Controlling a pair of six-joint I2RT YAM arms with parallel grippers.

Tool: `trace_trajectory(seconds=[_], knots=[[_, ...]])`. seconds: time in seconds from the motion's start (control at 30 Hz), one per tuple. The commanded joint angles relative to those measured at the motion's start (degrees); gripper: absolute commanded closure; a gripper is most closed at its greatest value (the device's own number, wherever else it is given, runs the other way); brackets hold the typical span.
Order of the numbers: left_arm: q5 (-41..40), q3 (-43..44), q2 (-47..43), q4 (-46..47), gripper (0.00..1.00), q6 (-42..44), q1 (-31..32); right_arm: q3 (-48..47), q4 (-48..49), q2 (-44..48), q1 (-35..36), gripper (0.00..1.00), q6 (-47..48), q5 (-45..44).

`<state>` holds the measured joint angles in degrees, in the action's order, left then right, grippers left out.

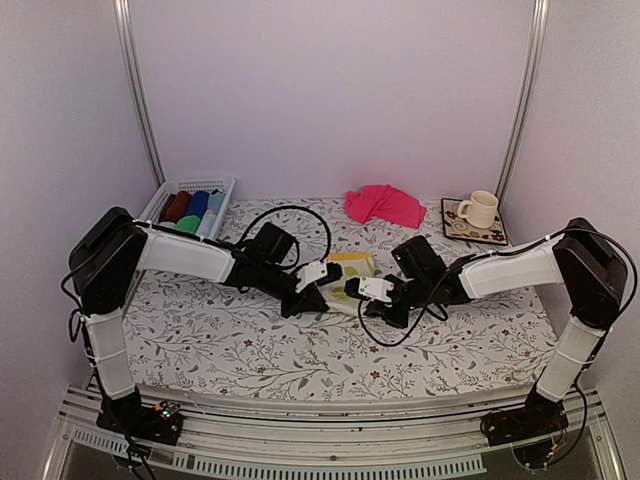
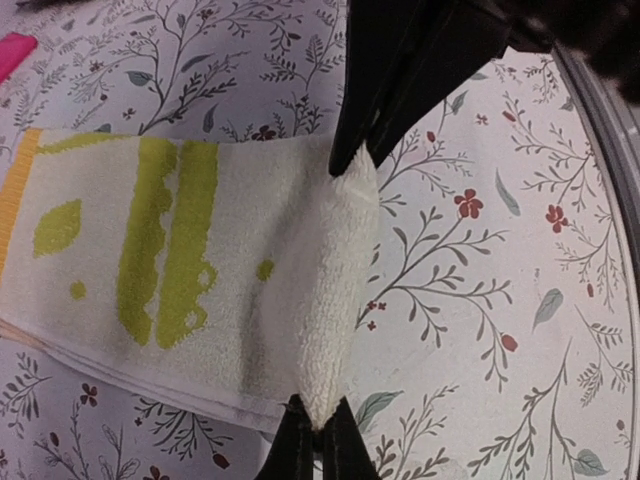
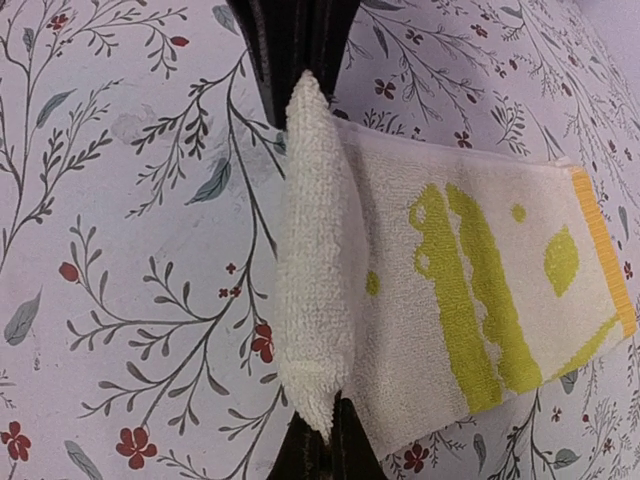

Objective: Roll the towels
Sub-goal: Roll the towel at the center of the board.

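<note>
Left end effector: closed, pinching one end of the lime towel at its rolled terry edge. Right end effector: closed on the opposite end. Towel lies mid-worktop. Second item, pink towel: crumpled, far side.

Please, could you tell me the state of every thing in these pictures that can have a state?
Lime-yellow towel: lying spread, near edge lifted into a first fold, pinched by both grippers.
Pink towel: crumpled, not rolled, at the far side.
Left gripper: shut on the lime-yellow towel's edge.
Right gripper: shut on the same edge.
Mug: upright on its mat.
Cloth rolls: rolled, lying in the basket.
</note>
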<state>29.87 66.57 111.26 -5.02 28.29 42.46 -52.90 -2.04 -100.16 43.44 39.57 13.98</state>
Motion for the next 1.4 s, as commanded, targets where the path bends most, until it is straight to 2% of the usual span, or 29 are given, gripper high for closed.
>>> trace_trajectory(seconds=[0.0, 0.3, 0.73, 0.9, 1.0, 1.23, 1.37], knots=[[2.14, -1.79, -1.47, -3.42, 1.00, -2.38, 1.88, -1.24, -7.53, -0.66, 0.07, 0.98, -5.24, 2.85], [-0.24, -3.25, -0.97, -3.46, 0.99, -3.68, 2.73, -3.06, -10.63, -3.73, -0.16, 0.98, -10.55, 4.46], [-1.18, -1.79, 0.79, -3.88, 0.95, -4.64, 1.19, -9.85, -16.48, -5.97, -5.15, 0.96, -14.15, 8.75], [-3.72, -2.49, 1.81, -3.20, 0.87, -5.69, 0.95, -12.16, -18.72, -8.19, -5.45, 0.95, -15.12, 10.09], [-6.75, -1.79, 3.36, -2.72, 0.77, -6.62, 0.84, -12.94, -19.76, -9.77, -5.47, 0.95, -15.84, 10.47], [-10.09, -0.92, 2.98, -2.05, 0.71, -7.99, 0.78, -13.75, -19.96, -10.78, -5.60, 0.93, -16.61, 9.76], [-10.31, -4.62, -1.92, 0.34, 0.69, -8.41, 0.71, -15.24, -20.99, -11.65, -5.64, 0.92, -16.90, 9.58]])
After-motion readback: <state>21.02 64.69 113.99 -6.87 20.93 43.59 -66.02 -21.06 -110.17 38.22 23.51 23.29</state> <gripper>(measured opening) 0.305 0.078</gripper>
